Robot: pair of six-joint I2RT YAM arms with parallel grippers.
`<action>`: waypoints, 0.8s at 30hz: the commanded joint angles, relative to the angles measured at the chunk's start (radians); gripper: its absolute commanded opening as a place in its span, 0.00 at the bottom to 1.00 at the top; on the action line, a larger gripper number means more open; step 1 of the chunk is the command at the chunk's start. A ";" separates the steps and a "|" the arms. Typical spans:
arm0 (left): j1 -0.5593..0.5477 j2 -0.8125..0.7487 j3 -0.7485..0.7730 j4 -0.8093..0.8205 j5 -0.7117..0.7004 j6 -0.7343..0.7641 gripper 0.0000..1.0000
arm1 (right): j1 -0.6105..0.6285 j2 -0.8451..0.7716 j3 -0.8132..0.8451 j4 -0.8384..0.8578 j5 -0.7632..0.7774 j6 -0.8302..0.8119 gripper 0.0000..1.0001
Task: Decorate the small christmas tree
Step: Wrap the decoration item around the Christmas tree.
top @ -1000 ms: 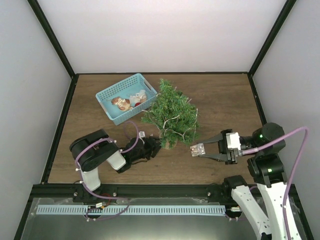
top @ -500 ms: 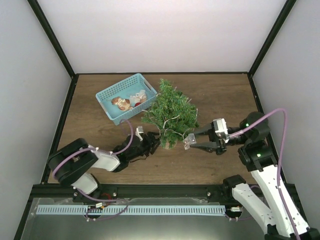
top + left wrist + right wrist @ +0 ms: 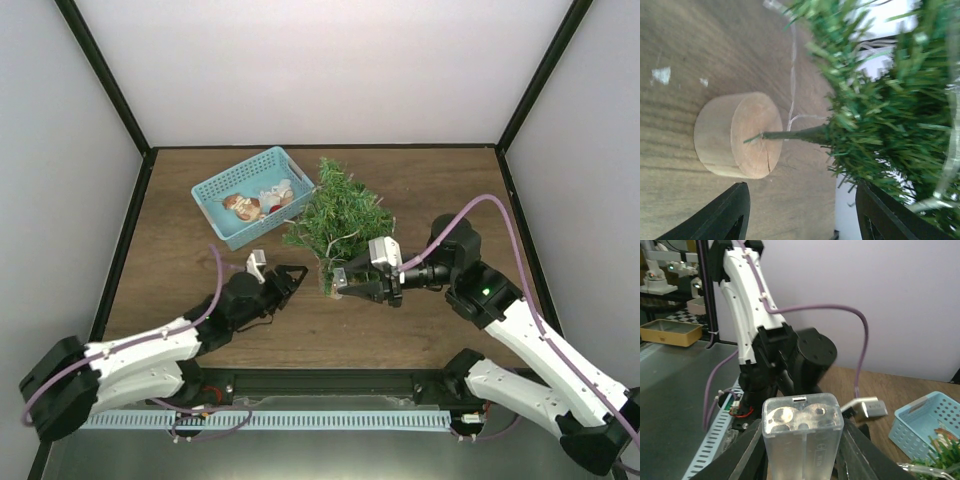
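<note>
The small christmas tree (image 3: pixel 342 222) stands mid-table on a pale round base (image 3: pixel 738 135), and a thin light wire (image 3: pixel 792 75) runs through its green branches (image 3: pixel 880 115). My left gripper (image 3: pixel 293 278) hovers above the table, left of the base. Its jaws stand open with nothing between them, and the trunk lies ahead of the left gripper (image 3: pixel 802 215). My right gripper (image 3: pixel 343 283) is held high in front of the tree. It is shut on a clear plastic battery box (image 3: pixel 802 435), which stands upright between its fingers.
A light-blue basket (image 3: pixel 212 218) holding several ornaments (image 3: pixel 255 203) sits at the back left, touching the tree's branches. The same basket (image 3: pixel 930 425) shows at the right edge of the right wrist view. Black frame rails and white walls border the table.
My right arm has swung left, carrying the battery box from the right side to high in front of the tree. My left arm has risen, with its gripper still left of the base.
</note>
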 commanded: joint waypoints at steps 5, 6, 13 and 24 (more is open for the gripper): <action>-0.007 -0.281 0.037 -0.124 -0.002 0.582 0.53 | 0.041 0.016 0.060 0.007 0.159 -0.029 0.17; -0.006 -0.330 0.036 -0.076 0.052 0.663 0.52 | 0.041 0.018 0.058 0.006 0.151 -0.031 0.18; -0.009 -0.431 0.132 -0.009 0.277 0.995 0.57 | 0.044 0.038 0.061 0.000 0.115 -0.035 0.18; -0.008 -0.291 0.410 -0.279 0.377 0.866 0.66 | 0.196 0.115 0.152 -0.077 0.375 -0.228 0.18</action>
